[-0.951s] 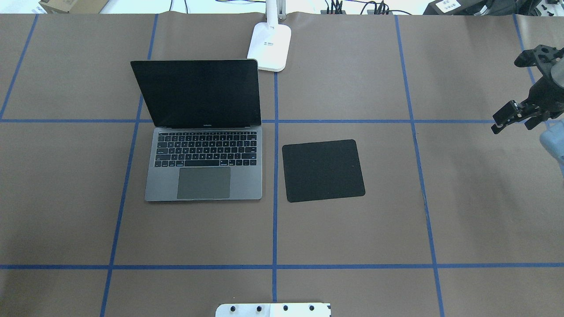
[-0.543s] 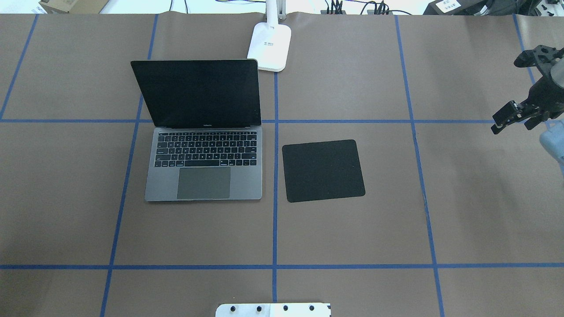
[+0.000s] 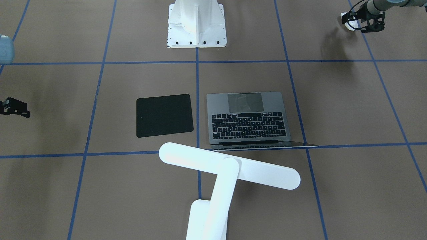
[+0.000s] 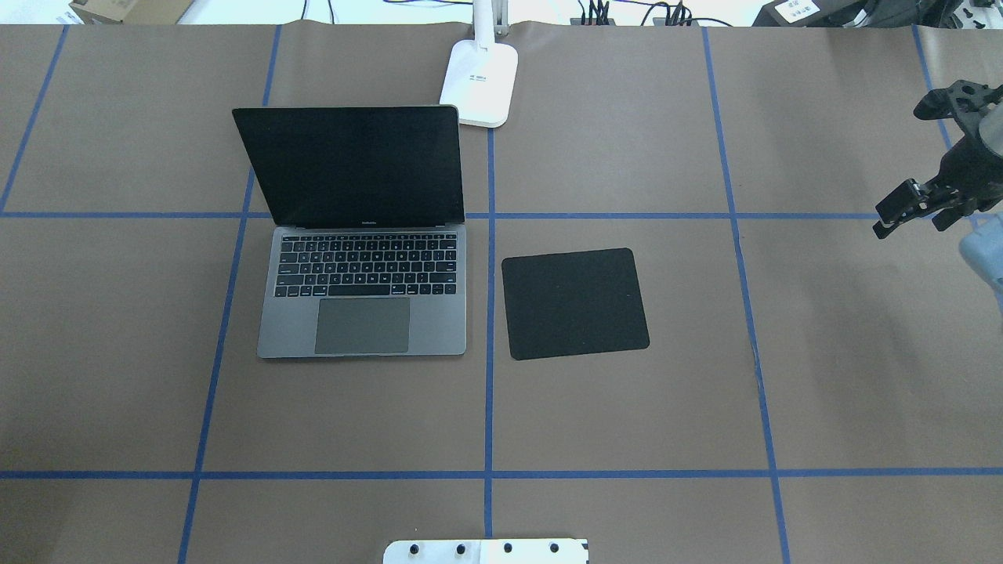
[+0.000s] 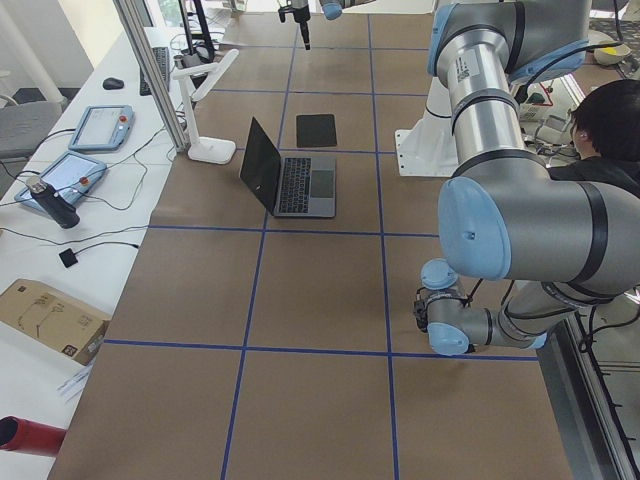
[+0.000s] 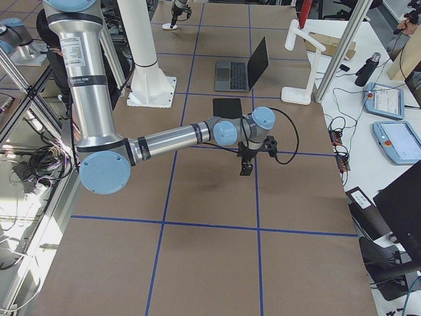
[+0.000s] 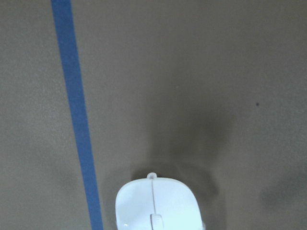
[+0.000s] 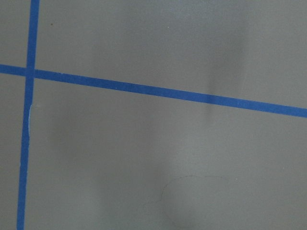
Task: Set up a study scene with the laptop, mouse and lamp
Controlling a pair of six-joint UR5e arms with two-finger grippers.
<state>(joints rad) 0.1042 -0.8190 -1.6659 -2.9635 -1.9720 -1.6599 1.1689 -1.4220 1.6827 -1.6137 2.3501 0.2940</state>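
The laptop [image 4: 364, 298] stands open left of centre, screen dark; it also shows in the front view [image 3: 248, 120]. The white lamp [image 3: 230, 166] stands behind it, its base [image 4: 479, 82] at the table's far edge. The white mouse [image 7: 156, 203] lies under my left gripper [image 3: 362, 21], far out on my left side; the black fingers are still above it [image 3: 348, 22]. My right gripper [image 4: 917, 219] hangs open and empty above the table's right edge, away from everything.
A black square mat [image 4: 576, 304] lies flat just right of the laptop. The white bolted pedestal [image 3: 196, 23] stands at the near middle edge. Blue tape lines grid the brown table. A person [image 5: 610, 130] sits behind the robot.
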